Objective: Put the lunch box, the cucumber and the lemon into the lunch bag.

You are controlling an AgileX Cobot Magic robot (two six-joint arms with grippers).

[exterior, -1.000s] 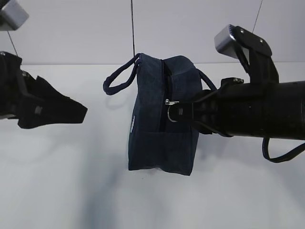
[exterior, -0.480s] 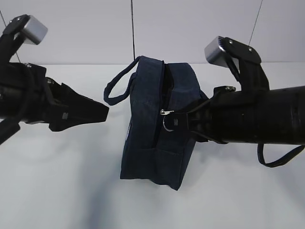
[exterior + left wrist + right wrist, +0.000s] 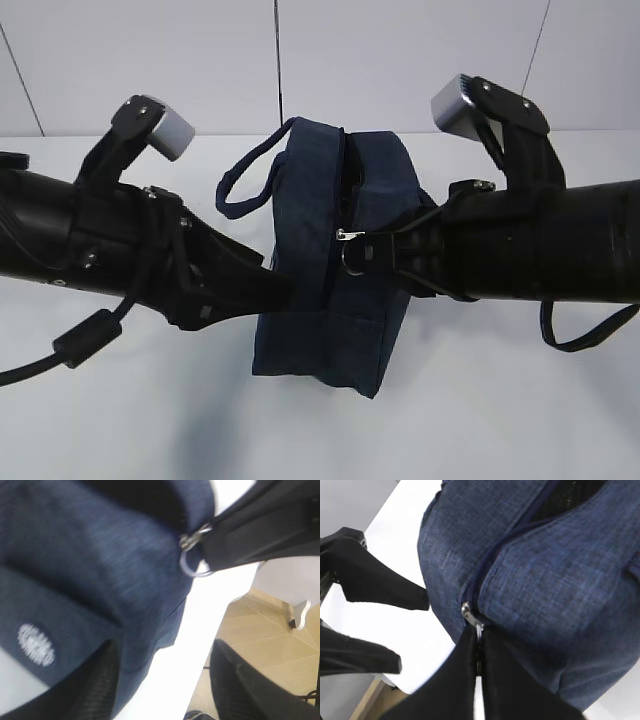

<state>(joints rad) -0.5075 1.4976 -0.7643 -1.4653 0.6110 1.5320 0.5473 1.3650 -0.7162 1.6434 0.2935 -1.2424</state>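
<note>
The right gripper [image 3: 382,246] is pinched shut on the zipper pull [image 3: 470,616] of the lunch bag [image 3: 335,255]. In the right wrist view its two fingers [image 3: 462,670] lie pressed together with only a thin slit between them, and the silver slider sits right at their tips. The metal ring [image 3: 354,258] hangs just below those tips. Above the slider the zipper line stands parted, and a dark opening shows at the top of the bag.

The left gripper [image 3: 272,292] is spread open. In the right wrist view its two black fingers [image 3: 382,587] stand clearly apart, the upper one reaching up to the bag's side wall; whether it actually touches the fabric cannot be told. In the left wrist view the bag fills the space just ahead of this gripper, with the navy fabric running down between its two blurred finger pads [image 3: 95,680].

The bag stands on the white worktop [image 3: 120,400] between the two grippers, leaning a little, with one strap handle [image 3: 248,180] looping out above the left gripper.

A small round white logo [image 3: 36,644] sits on the bag's lower side panel, close to the left gripper; its writing is too blurred to read.
</note>
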